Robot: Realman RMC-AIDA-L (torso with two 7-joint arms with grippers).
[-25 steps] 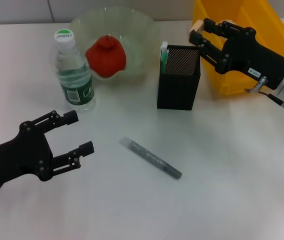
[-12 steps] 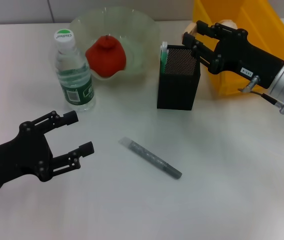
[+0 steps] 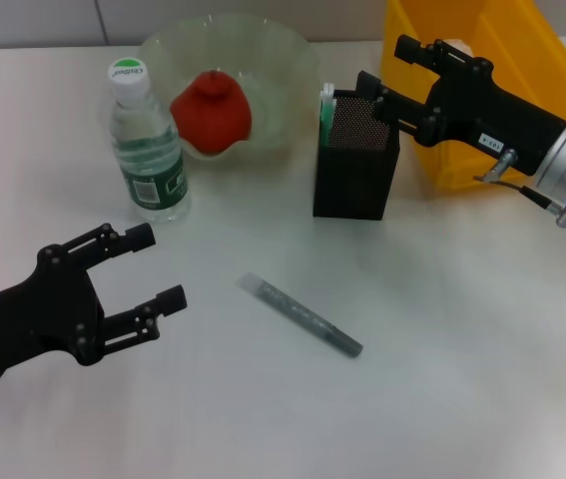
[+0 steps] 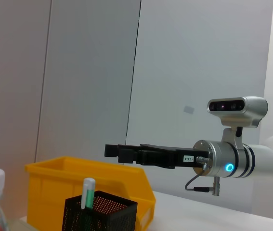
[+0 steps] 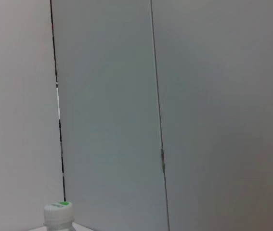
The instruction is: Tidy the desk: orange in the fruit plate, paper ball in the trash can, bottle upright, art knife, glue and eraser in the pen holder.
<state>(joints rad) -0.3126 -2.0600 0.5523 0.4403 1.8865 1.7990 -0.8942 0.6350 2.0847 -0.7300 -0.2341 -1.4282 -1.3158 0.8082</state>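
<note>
A: Nearest, what does the left end effector (image 3: 148, 267) do?

B: It hovers low over the surface (image 3: 442, 329), fingers spread and empty. Just beyond it the grey stick (image 3: 300, 315), probably the glue or art knife, lies flat on the surface.

A: And farther back?

B: The bottle (image 3: 145, 140) stands upright; the orange (image 3: 211, 112) sits in the fruit plate (image 3: 283, 60). The right end effector (image 3: 388, 70) hangs over the pen holder (image 3: 355, 155), fingers parted, nothing visible between them. The step appears to be a drop into the holder. Next, seemingly, comes gripping the stick.

A: What do the wrist views add?

B: The left wrist view shows a green-capped item (image 4: 87, 191) upright in the holder, and the yellow bin (image 4: 78, 180) behind; the right wrist view shows only the bottle's cap.
</note>
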